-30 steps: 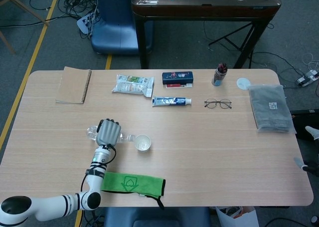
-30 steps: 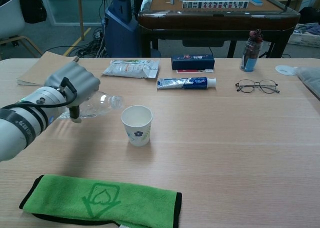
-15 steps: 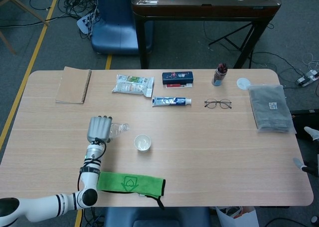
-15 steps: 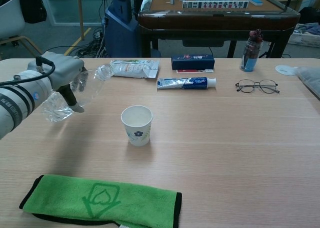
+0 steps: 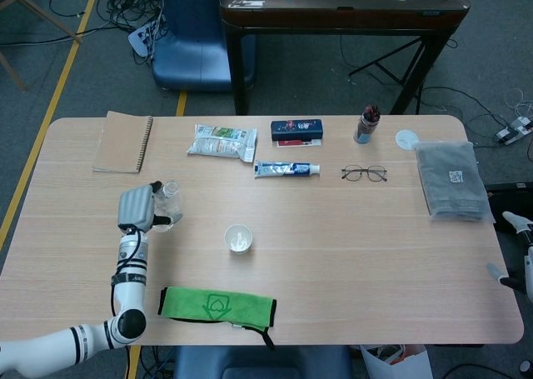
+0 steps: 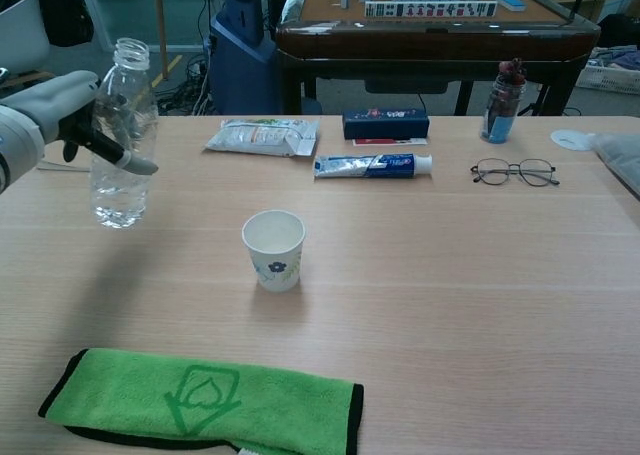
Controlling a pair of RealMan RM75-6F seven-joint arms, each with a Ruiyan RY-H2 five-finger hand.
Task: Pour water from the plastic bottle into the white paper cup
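Note:
The white paper cup point(image 6: 273, 249) with a small flower print stands upright near the table's middle, also in the head view point(image 5: 238, 238). My left hand point(image 6: 48, 115) grips the clear plastic bottle point(image 6: 122, 135) around its middle, holding it upright and uncapped above the table, well left of the cup. A little water sits in the bottle's bottom. In the head view the left hand point(image 5: 136, 207) and bottle point(image 5: 167, 204) are up and left of the cup. Only white bits of my right hand point(image 5: 518, 247) show past the table's right edge.
A green cloth point(image 6: 200, 400) lies at the near edge. Along the far side are a notebook point(image 5: 123, 142), a wipes packet point(image 5: 221, 140), toothpaste point(image 5: 286, 169), a dark box point(image 5: 296, 130), glasses point(image 5: 364, 174), a pen cup point(image 5: 366, 124) and a grey package point(image 5: 450, 179).
The left hand has swung the bottle from lying tilted with its mouth at the cup to upright, and carried it left and away from the cup.

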